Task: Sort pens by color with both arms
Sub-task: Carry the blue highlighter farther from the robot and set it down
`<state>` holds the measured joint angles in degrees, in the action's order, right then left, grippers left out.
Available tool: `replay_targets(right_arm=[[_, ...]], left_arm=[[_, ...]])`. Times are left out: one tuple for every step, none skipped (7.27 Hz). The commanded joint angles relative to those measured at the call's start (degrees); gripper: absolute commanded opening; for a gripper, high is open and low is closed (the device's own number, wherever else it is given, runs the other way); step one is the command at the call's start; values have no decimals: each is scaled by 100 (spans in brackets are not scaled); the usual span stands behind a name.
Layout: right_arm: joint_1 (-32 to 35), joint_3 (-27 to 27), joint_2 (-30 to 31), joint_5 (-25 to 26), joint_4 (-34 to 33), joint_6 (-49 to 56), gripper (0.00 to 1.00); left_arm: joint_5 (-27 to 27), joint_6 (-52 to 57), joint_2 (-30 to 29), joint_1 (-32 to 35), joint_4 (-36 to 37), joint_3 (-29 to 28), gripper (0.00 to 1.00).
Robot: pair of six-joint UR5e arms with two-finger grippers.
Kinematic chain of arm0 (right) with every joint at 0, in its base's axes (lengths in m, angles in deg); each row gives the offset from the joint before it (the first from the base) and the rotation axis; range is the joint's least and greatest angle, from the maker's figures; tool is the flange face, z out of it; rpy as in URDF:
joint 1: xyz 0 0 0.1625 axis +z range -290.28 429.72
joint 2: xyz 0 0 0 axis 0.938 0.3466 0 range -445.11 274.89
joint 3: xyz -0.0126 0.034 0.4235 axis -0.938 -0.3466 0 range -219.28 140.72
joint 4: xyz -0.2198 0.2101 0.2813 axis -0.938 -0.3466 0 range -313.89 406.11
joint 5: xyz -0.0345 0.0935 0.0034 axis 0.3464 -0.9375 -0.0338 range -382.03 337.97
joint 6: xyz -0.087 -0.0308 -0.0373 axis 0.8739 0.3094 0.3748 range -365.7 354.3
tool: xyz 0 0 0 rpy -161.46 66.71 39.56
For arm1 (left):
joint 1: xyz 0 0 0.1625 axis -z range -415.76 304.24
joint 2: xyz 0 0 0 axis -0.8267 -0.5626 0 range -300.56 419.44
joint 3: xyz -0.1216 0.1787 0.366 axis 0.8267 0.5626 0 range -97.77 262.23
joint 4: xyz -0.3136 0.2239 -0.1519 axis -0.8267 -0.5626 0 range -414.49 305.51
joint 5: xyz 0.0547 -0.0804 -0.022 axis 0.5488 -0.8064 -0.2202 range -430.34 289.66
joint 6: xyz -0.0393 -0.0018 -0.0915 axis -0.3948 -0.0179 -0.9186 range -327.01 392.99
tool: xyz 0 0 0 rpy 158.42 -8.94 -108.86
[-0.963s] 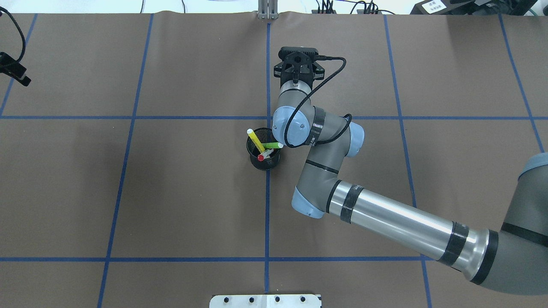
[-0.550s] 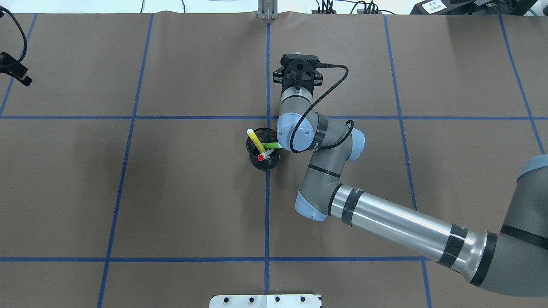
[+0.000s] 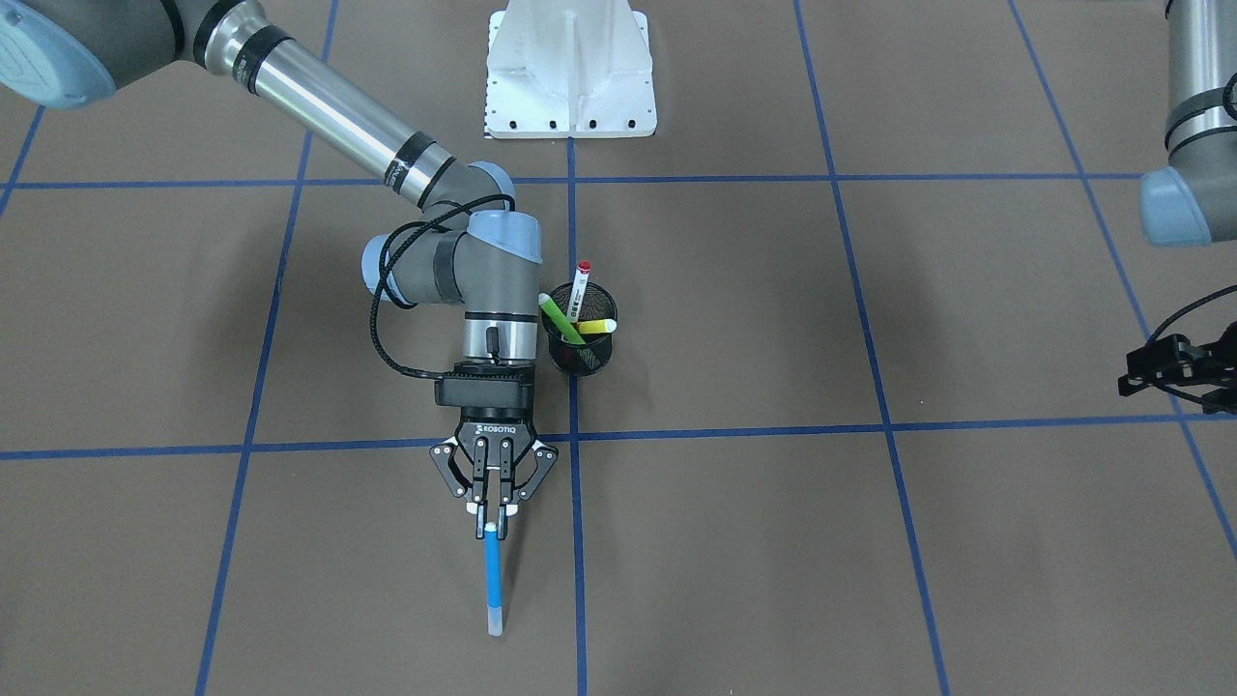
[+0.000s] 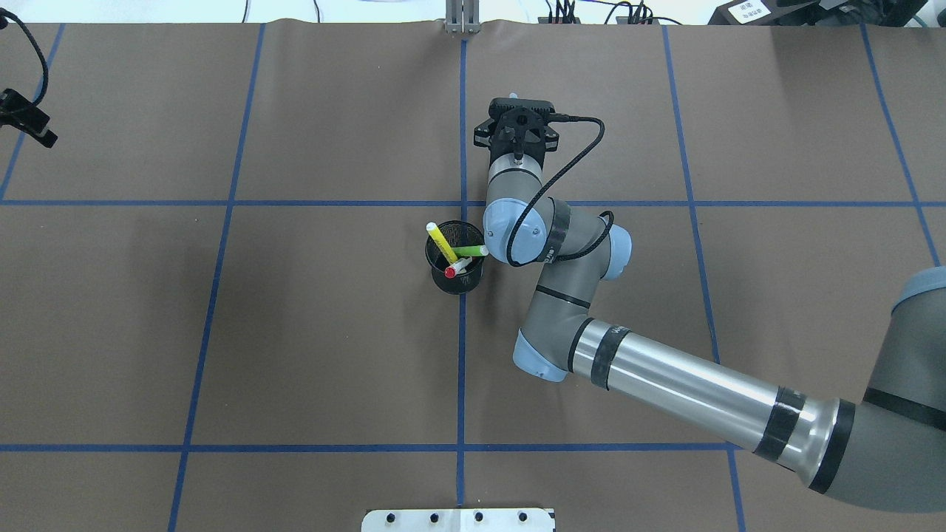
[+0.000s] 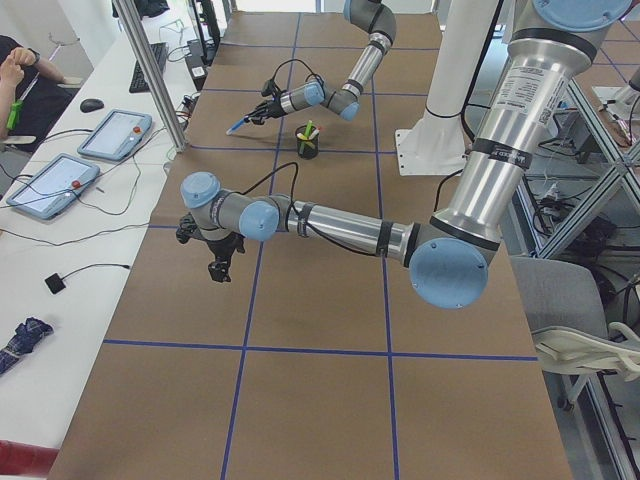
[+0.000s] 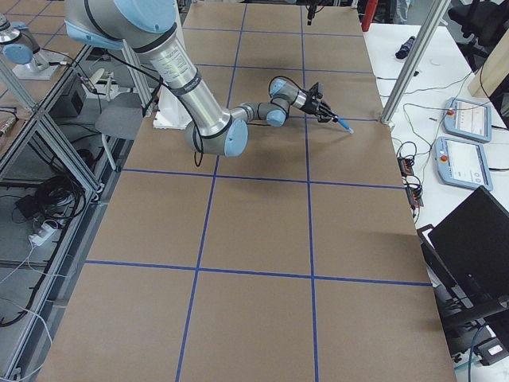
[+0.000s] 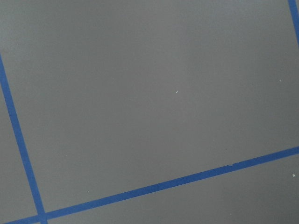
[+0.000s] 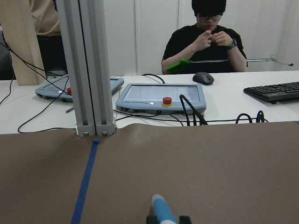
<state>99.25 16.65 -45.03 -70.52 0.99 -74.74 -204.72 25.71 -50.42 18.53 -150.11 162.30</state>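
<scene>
Right gripper [image 3: 492,510] is clenched on the end of the blue pen [image 3: 494,580], which angles out over the table [image 3: 870,580] beside a tape line [image 3: 577,541]. The cup [image 3: 580,358], just beside its wrist, holds the green pen [image 3: 559,317], yellow pen [image 3: 597,327] and white pen [image 3: 580,286]. Left gripper [image 3: 1148,377] is well apart; I cannot tell its grip.

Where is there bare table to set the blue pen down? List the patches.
Bare: the taped square under the right claw and its blue pen; also the wide square between the mesh cup and the left claw. Crowded: only beside the cup, against the right arm's wrist.
</scene>
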Motion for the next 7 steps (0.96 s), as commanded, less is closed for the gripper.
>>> replay_targets(right_arm=[[18,258,-9,-368,3,56,100],[140,643,-18,-789,-31,178,100],[384,943,-9,-1463,-41,319,100],[639,1190,-18,-2166,-310,294,100],[1025,1619,-18,-3051,-1000,242,100],[1463,2014,-18,-4113,-1773,241,100],[1894,2201,-27,-5107,-2338,250,100]], left_arm=[[0,-1,-1,-3,0,9,100],[0,-1,-9,-3,0,9,100],[0,-36,-140,-3,17,9,100],[-9,-211,-359,-3,87,61,100],[-218,-726,-648,-107,88,88,100],[-490,-1105,-825,-343,88,192,100],[-510,-1570,-1001,-511,105,385,100]])
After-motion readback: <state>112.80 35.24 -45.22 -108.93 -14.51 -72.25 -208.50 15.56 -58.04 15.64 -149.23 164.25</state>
